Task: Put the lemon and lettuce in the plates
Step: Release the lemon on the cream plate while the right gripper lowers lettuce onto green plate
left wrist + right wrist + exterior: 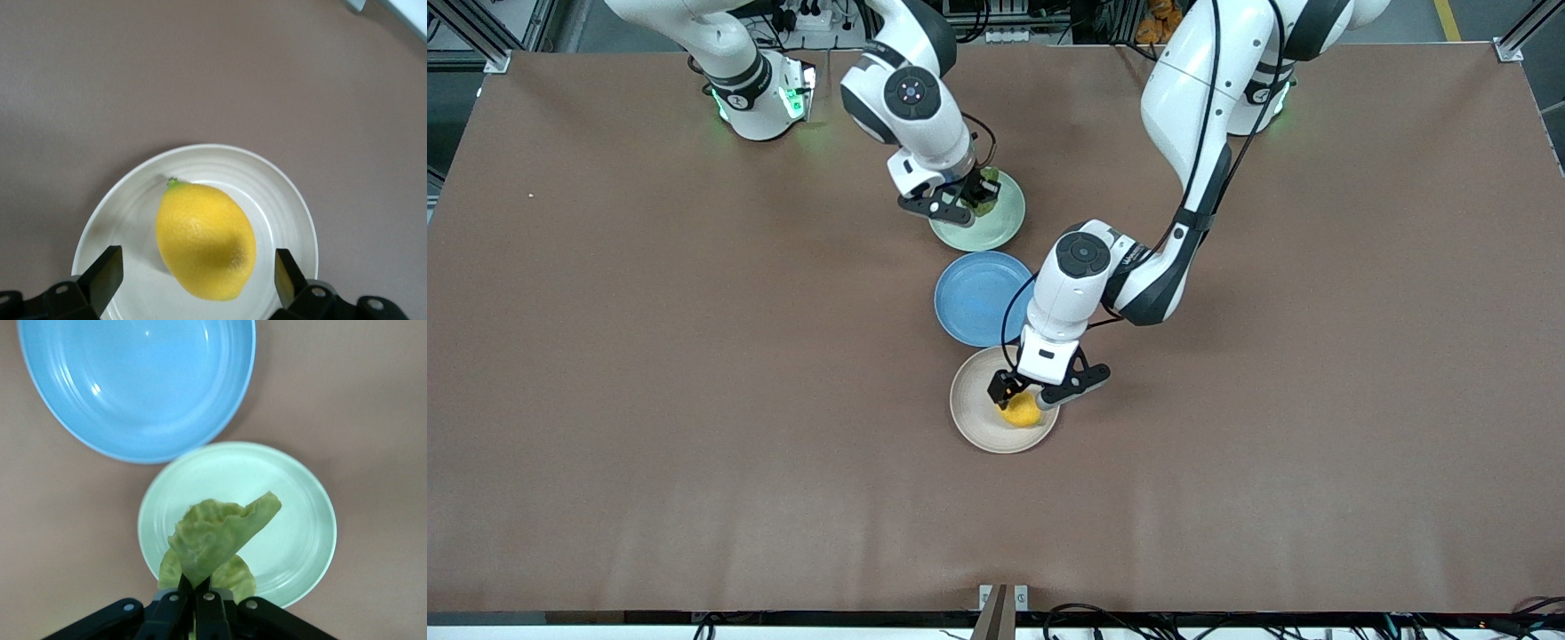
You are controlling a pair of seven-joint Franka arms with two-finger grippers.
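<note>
worktop brown | blue plate bare, between the 2 task plates | beige plate carries lemon; left gripper released, fingers straddling it | mint plate: right gripper above, clenched on lettuce

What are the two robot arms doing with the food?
They are putting food on plates. The left gripper is open over the beige plate, with the lemon lying on it. The right gripper is shut on the lettuce, holding it over the green plate. The blue plate between them has nothing on it.
</note>
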